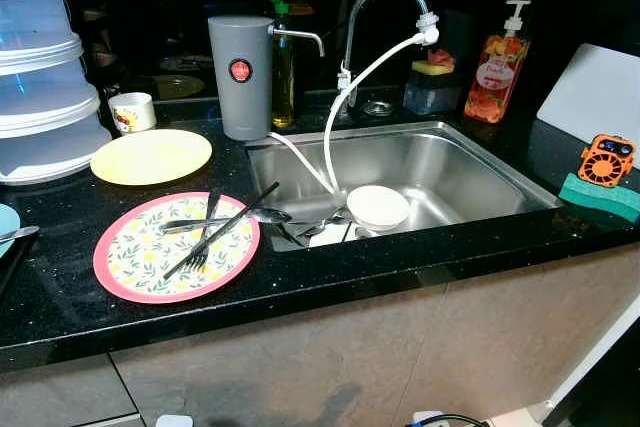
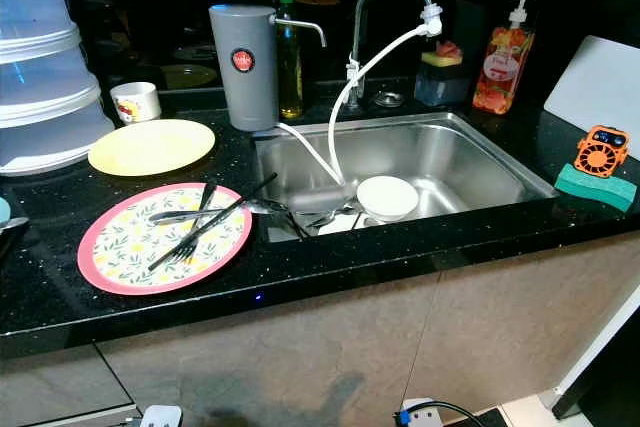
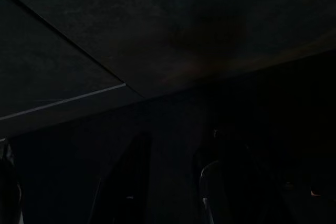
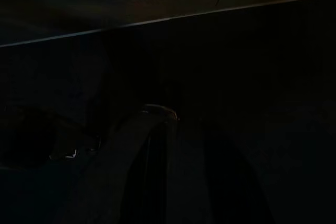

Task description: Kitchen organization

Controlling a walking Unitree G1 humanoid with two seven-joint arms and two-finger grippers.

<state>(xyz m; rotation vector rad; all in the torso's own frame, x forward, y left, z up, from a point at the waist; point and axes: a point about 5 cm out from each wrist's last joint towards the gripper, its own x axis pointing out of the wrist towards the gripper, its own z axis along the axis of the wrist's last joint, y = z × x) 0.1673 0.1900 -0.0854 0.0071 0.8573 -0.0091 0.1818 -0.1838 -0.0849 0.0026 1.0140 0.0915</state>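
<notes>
While tines face the counter edge, fork (image 1: 215, 237) lies diagonal.

orange fan (image 1: 606, 159) on green sponge (image 1: 600, 195) at counter's right end; soap bottle (image 1: 496, 65) and sponge holder (image 1: 432, 85) behind sink; grey water dispenser (image 1: 240, 75) beside tap (image 1: 385, 17).

I'm seeing near-black here: my left gripper (image 3: 170, 182) fingers (image 3: 131, 182) showing as faint dark shapes, a pale seam line (image 3: 68, 100) crossing a dim flat surface.
</notes>
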